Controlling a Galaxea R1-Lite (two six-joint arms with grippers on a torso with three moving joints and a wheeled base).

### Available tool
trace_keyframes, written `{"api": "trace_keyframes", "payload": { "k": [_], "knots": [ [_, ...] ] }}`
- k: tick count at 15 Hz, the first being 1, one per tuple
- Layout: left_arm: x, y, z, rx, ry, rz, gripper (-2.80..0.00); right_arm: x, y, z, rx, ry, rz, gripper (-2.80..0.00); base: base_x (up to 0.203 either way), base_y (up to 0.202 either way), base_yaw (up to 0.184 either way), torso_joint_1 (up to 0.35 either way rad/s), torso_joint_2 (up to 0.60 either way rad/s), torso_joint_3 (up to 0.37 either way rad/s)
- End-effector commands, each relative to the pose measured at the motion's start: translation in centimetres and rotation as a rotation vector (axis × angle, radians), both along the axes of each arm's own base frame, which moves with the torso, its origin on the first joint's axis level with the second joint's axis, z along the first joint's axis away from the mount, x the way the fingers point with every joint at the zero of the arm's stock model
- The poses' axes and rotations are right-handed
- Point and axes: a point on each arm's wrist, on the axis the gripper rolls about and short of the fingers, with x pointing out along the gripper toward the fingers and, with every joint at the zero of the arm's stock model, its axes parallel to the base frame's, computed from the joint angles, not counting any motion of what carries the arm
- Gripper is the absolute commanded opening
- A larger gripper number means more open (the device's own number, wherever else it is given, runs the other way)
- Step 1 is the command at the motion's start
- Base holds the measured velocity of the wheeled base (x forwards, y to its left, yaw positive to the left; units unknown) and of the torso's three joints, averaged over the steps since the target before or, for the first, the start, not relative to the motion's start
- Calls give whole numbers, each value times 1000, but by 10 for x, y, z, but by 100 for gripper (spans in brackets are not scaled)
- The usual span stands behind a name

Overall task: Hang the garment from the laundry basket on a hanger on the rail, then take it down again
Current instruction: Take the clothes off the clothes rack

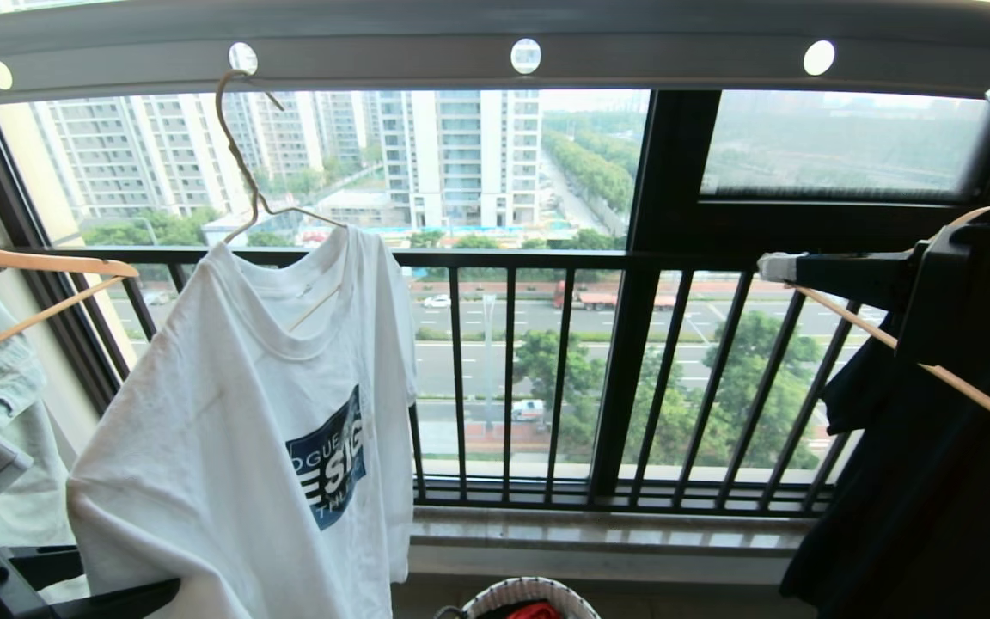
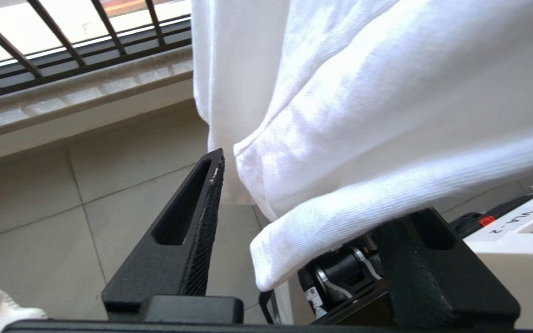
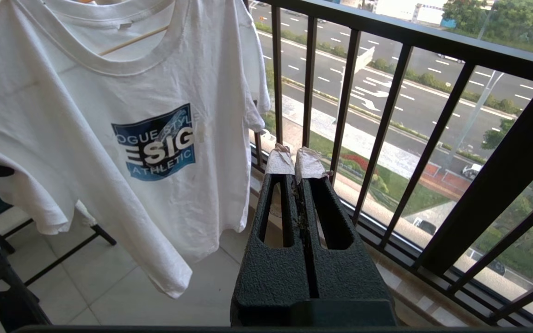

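- Risk: left gripper sits low under the garment, jaws roughly half apart w/ the sleeve hem draped over one finger, nothing pinched. A tug could yank the hanger off the rail.
- Right gripper is pressed closed, empty, well off to the side.
- Tee hangs skewed on hanger, white, blue emblem, wrinkled; laundry basket below.

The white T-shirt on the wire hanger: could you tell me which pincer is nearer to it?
Left. The left pincer sits under the T-shirt, whose sleeve hem drapes over one finger. The right pincer, shut, stands apart beside it, near the railing.
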Motion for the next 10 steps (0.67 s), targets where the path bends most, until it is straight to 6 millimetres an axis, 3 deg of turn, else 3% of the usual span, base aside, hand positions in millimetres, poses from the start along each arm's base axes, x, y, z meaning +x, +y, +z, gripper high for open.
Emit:
{"api": "trace_keyframes", "payload": {
  "k": [1, 6, 10],
  "knots": [
    [7, 0, -8, -79, 47, -65, -280, -1, 0, 1, 2, -4, 3, -280, 0, 0, 0, 0, 0, 0],
    [4, -1, -9, -133, 45, -112, -280, -1, -2, 3, 6, -15, -3, -280, 0, 0, 0, 0, 0, 0],
    [-21, -7, -17, -110, 66, -54, -280, -1, -2, 3, 5, -16, -3, -280, 0, 0, 0, 0, 0, 0]
  ]
}}
